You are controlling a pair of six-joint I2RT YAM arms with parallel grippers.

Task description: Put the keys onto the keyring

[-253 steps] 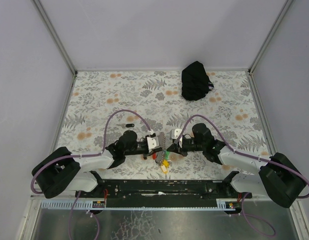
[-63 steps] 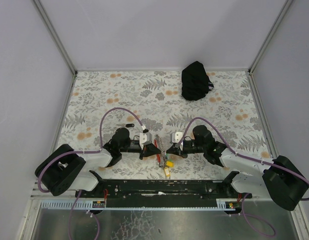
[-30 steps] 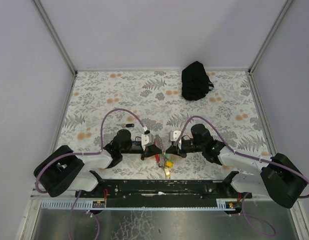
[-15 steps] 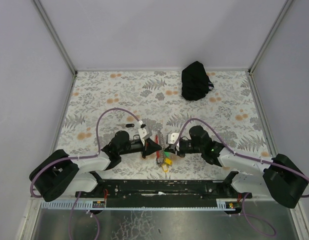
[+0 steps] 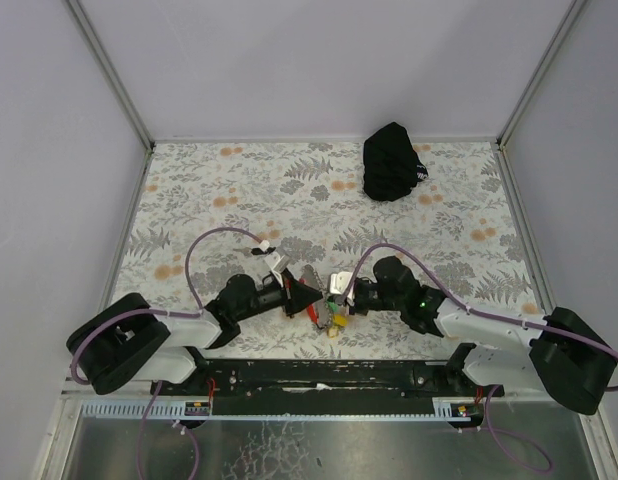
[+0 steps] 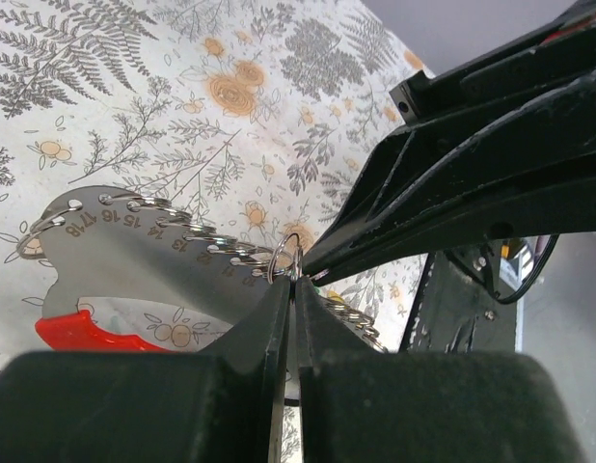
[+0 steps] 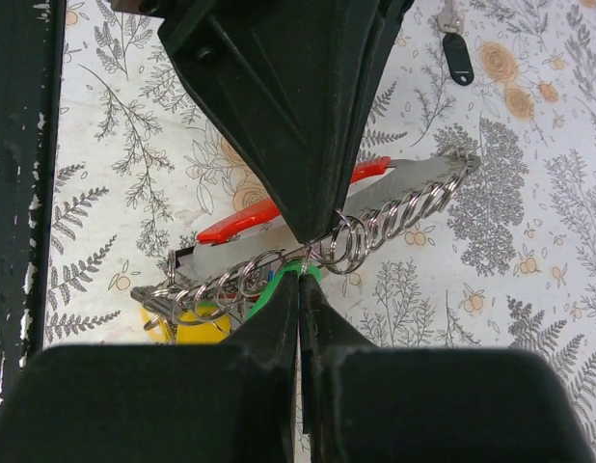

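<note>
The keyring [image 5: 325, 318] is held up near the table's front edge: a grey numbered plate [image 6: 134, 251] carrying a row of silvery rings [image 7: 375, 231], a red strap [image 7: 250, 217] and a yellow tag [image 7: 187, 323]. My left gripper [image 6: 290, 278] is shut on one small ring of that row. My right gripper [image 7: 300, 270] meets it tip to tip and is shut at the green key [image 7: 277, 282], whose tag shows just under its fingertips. A sliver of blue sits beside the green tag. In the top view, both grippers [image 5: 311, 298] [image 5: 335, 300] cover the bunch's upper part.
A black bag [image 5: 392, 160] sits at the back right of the floral tablecloth [image 5: 219, 190]. A small black oblong tag [image 7: 459, 56] lies beyond the left gripper. The black rail [image 5: 319, 375] runs along the near edge, close under the keyring.
Both arms have stayed close together over the keyring. The left gripper rose a little and turned, the right gripper barely moved. Both stayed shut.
</note>
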